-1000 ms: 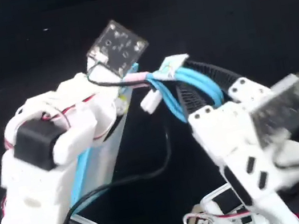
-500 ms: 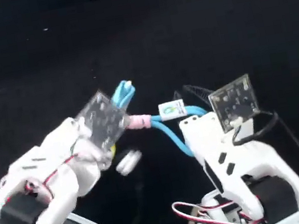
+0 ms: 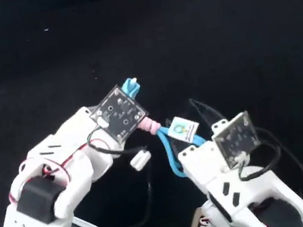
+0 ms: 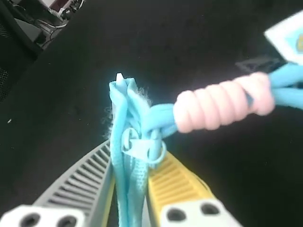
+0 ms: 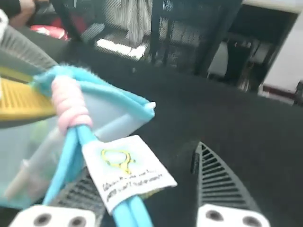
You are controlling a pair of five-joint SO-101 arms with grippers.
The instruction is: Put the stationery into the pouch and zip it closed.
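Note:
My left gripper [image 4: 130, 142] is shut on the end of the light blue pouch [image 4: 124, 101], its grey and yellow fingers [image 4: 173, 184] clamped beside the zipper pull ring [image 4: 140, 146]. In the high view the pouch's tip [image 3: 130, 85] sticks out past the left gripper [image 3: 128, 97]. A pink coil [image 3: 148, 127] and a blue cord [image 3: 171, 157] with a white tag [image 3: 181, 130] run from the pull. The right gripper [image 5: 151, 170] is open, with the cord [image 5: 71, 151] and tag [image 5: 128, 172] lying by one finger. Stationery [image 5: 33, 161] shows through the pouch wall [image 5: 109, 118].
The black table [image 3: 214, 37] stretches wide and bare beyond both arms. Both arm bases crowd the near edge. Room clutter and chair legs [image 5: 165, 33] stand behind the table's far edge.
Both arms have come down from close to the camera. The pouch end and cord now sit lower and nearer the bases, and the right arm has come straight down.

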